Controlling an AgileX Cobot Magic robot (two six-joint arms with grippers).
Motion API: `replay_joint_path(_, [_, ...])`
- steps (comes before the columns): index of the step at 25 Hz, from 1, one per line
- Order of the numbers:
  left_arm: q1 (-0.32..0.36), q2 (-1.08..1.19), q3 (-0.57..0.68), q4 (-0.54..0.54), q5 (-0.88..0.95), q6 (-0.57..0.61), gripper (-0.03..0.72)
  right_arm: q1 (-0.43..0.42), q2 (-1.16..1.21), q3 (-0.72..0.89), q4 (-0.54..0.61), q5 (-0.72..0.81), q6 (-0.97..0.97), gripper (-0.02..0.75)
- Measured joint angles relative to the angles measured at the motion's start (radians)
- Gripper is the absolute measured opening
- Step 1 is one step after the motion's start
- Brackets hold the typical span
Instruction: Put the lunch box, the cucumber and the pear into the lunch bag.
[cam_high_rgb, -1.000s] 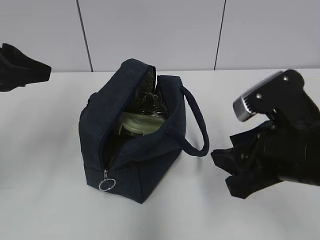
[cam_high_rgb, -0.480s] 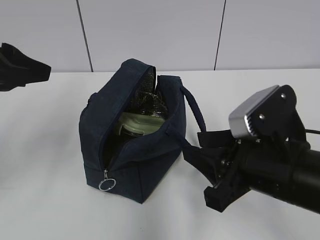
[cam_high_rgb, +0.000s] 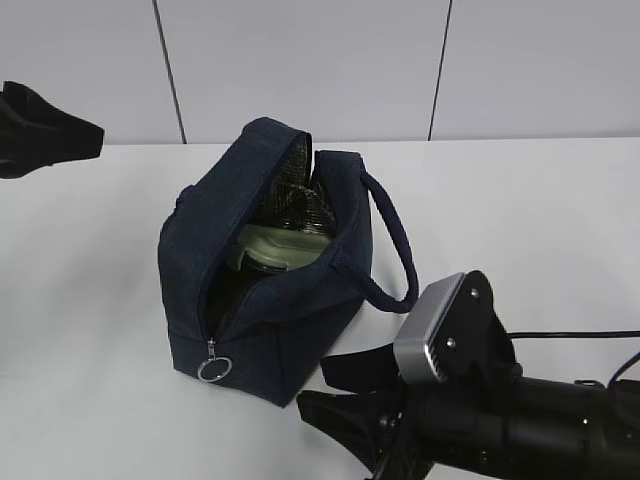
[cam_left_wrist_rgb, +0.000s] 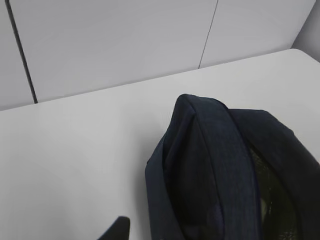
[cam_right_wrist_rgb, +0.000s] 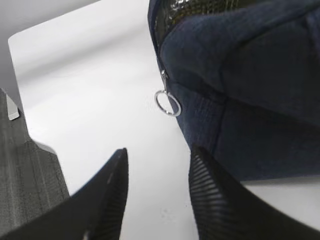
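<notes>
Black and still, the left claw (cam_high_rgb: 55, 135) hangs high at the far left, well apart from the bag (cam_high_rgb: 270, 270). It has not moved in the last second. Only a bit of it shows, so I cannot tell if it is wide or narrow.

To the right of that claw, the bag stands on the white counter (cam_high_rgb: 90, 300) with its top unzipped. The lunch box (cam_high_rgb: 280, 247) sits inside, its pale green lid showing. The cucumber and the pear are not in sight. They may be under the box, but I cannot tell.

The big change is on the right. A second ago the right claw (cam_high_rgb: 345, 395) was up beside the handle (cam_high_rgb: 395, 255). Now it has come down low and forward, close to the front corner of the bag.

Its two fingers (cam_right_wrist_rgb: 112, 200) are about half open and hold nothing. From this claw, the ring pull (cam_right_wrist_rgb: 167, 103) is just ahead and a little up, near but not touching. My guess is that packing is done and the next job is the zipper.
</notes>
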Motion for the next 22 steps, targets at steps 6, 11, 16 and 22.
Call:
replay_joint_path(6, [0.000, 0.000, 0.000, -0.047, -0.001, 0.000, 0.244, 0.000, 0.109, -0.052, -0.108, -0.020, 0.000, 0.323])
replay_joint_path(11, [0.000, 0.000, 0.000, -0.049, 0.000, 0.000, 0.242, 0.004, 0.127, -0.094, -0.131, -0.020, 0.002, 0.340])
replay_joint_path(16, [0.000, 0.002, 0.000, -0.048, 0.005, 0.000, 0.242, 0.039, 0.127, -0.124, -0.136, 0.004, 0.002, 0.424])
replay_joint_path(22, [0.000, 0.009, 0.000, -0.048, 0.031, 0.000, 0.242, 0.136, 0.166, -0.209, -0.096, 0.103, 0.002, 0.477])
